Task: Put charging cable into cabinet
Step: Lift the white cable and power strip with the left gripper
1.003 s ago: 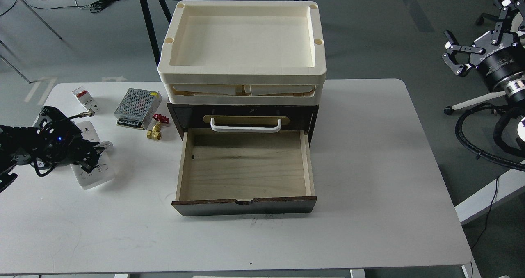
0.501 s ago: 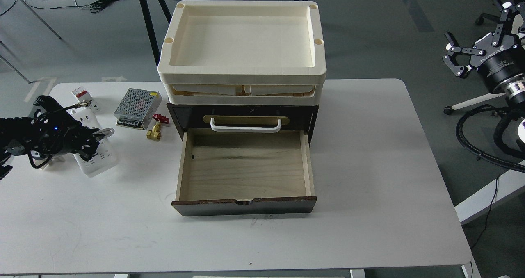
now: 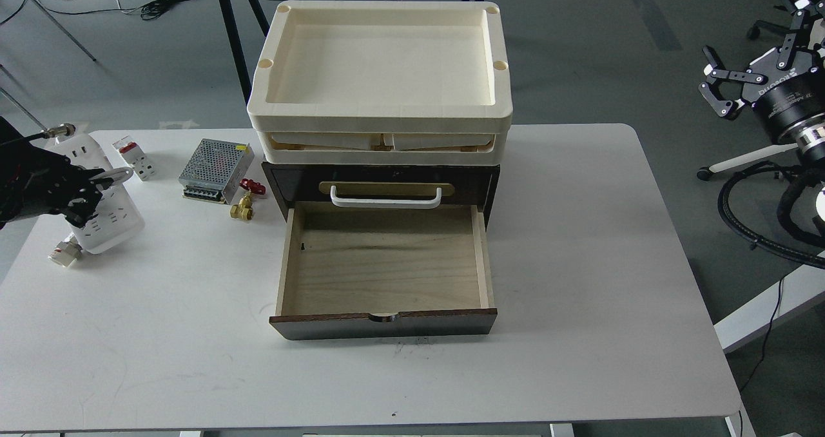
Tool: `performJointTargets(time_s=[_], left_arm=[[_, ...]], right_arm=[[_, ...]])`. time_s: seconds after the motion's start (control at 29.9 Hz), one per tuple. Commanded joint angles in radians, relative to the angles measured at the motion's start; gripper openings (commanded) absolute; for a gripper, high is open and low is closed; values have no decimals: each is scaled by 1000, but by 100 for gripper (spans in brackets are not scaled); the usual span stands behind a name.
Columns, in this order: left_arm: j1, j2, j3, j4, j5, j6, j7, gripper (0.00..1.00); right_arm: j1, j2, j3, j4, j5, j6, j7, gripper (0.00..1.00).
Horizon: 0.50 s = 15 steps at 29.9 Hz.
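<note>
One left pincer (image 3: 87,195) clamps the charging cable (image 3: 106,211); right pincer (image 3: 751,69), lettering readable, gapes.

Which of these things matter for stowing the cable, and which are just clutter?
In play:
charging cable, held by left gripper
cabinet, its drawer pulled open

Clutter:
breaker
power supply box
brass valve
cream trays
</note>
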<state>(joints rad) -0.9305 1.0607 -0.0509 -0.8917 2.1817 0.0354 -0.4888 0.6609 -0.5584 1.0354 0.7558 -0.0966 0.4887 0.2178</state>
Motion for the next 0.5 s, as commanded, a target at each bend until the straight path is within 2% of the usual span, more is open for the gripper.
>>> performJointTargets(time_s=[0.0,0.27,0.37,0.47], left_arm=[[-24,160,-4,-258,0,-92,0,4],[-73,396,-12,-680,-132,-221,0,4],[-87,432,-20,-806,-206,-276,0,4],[-90,429,-20,-862,-276,-330,0,4]], right_arm=[[0,0,6,-1,0,0,0,100],[0,2,23,-1,-2,0,0,100],[0,0,23,-3,-2,0,0,100],[0,0,22,-6,-2,0,0,100]])
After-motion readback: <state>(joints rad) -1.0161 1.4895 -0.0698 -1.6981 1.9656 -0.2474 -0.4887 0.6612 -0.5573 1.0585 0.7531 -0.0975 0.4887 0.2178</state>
